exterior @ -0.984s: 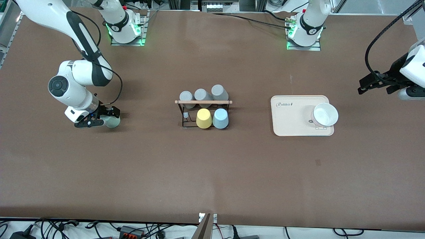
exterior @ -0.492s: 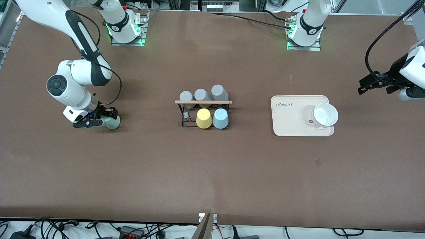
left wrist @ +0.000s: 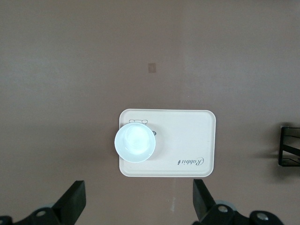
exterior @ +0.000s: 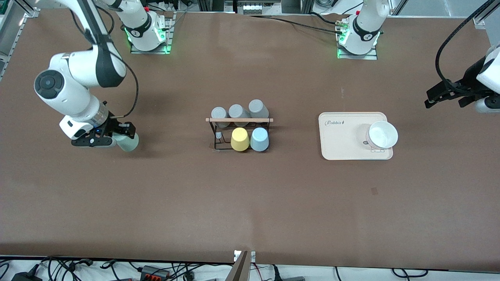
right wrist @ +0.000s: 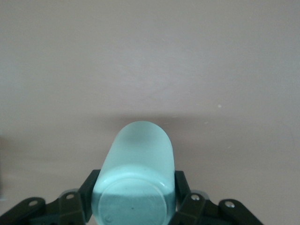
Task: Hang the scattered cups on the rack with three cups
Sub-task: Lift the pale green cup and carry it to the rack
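Note:
My right gripper (exterior: 117, 137) is shut on the pale mint green cup (exterior: 129, 143), which it holds on its side well above the table at the right arm's end. In the right wrist view the cup (right wrist: 139, 154) sits between the fingers (right wrist: 183, 187), base toward the camera. The light blue cup (exterior: 259, 139) hangs upside down on the black wire rack (exterior: 239, 120), beside a yellow cup (exterior: 239, 139). One peg (exterior: 218, 135) beside the yellow cup is bare. My left gripper (exterior: 445, 95) is open and empty, raised at the left arm's end.
Three grey cups (exterior: 238, 111) hang on the rack's farther row. A cream tray (exterior: 340, 144) with a white bowl (exterior: 383, 134) lies between the rack and the left arm's end; the left wrist view shows the tray (left wrist: 187, 140), the bowl (left wrist: 135, 143) and the rack's edge (left wrist: 289, 145).
My right gripper has risen with the mint cup and shifted slightly toward the right arm's end. The left gripper has drifted a little.

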